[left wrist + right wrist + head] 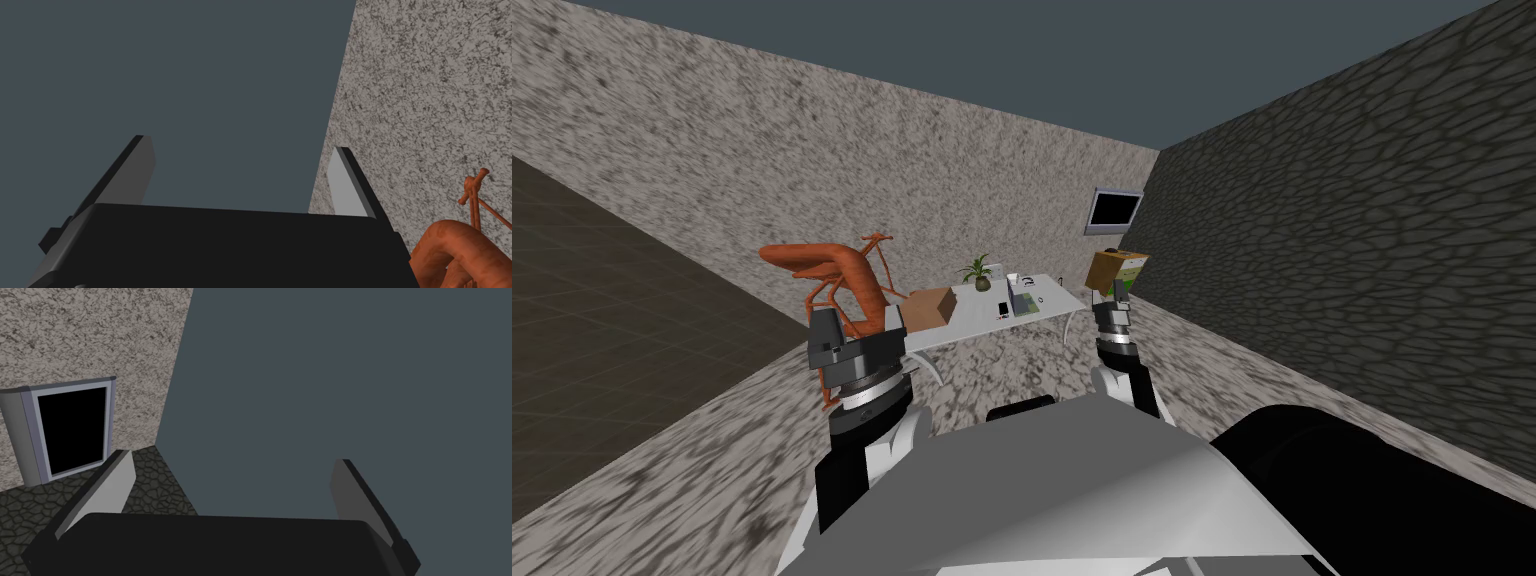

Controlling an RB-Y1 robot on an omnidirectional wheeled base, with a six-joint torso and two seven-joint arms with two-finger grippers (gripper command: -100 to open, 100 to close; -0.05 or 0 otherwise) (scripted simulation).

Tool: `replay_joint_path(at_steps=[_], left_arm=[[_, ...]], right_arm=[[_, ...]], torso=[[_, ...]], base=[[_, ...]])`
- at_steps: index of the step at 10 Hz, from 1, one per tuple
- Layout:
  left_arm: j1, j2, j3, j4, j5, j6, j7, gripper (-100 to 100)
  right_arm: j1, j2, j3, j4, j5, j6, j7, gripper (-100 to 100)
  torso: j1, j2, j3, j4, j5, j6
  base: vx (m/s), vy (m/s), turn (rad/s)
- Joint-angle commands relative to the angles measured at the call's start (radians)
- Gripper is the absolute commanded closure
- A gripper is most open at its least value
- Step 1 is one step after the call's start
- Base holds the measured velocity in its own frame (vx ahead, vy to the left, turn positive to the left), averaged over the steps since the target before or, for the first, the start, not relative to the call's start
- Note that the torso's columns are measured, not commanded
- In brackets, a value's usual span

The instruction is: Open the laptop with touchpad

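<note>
- a speckled floor (pixel 992 350) runs ahead to a corner where two rough walls meet.
- both arms are raised close in front of me: the left gripper (pixel 243 175) has its fingers apart, holding nothing, and the right gripper (pixel 235 488) is the same.
- an orange frame with a handlebar stands past the left gripper, beside a white table (pixel 967 320).
- the laptop (pixel 1026 299) lies toward the table's right end, well apart from both grippers. it is too small to tell how its lid stands.

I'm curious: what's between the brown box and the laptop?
In the head view, a small dark thing on the white table, beside the laptop.
</note>
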Motion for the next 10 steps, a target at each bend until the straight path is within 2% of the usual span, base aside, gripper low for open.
replay_joint_path(at_steps=[1, 9, 10], left_arm=[[0.0, 0.0, 0.0, 0.0, 0.0, 0.0, 0.0, 0], [0.0, 0.0, 0.0, 0.0, 0.0, 0.0, 0.0, 0], [0.0, 0.0, 0.0, 0.0, 0.0, 0.0, 0.0, 0]], right_arm=[[0.0, 0.0, 0.0, 0.0, 0.0, 0.0, 0.0, 0], [0.0, 0.0, 0.0, 0.0, 0.0, 0.0, 0.0, 0], [0.003, -0.036, -0.007, 0.003, 0.008, 0.002, 0.006, -100]], torso=[[0.0, 0.041, -0.082, 0.041, 0.0, 0.0], [0.0, 0.618, -1.234, 0.617, 0.0, 0.0], [0.0, 0.691, -1.382, 0.691, 0.0, 0.0]], base=[[0.0, 0.0, 0.0], [0.0, 0.0, 0.0], [0.011, 0.012, 0.047]])
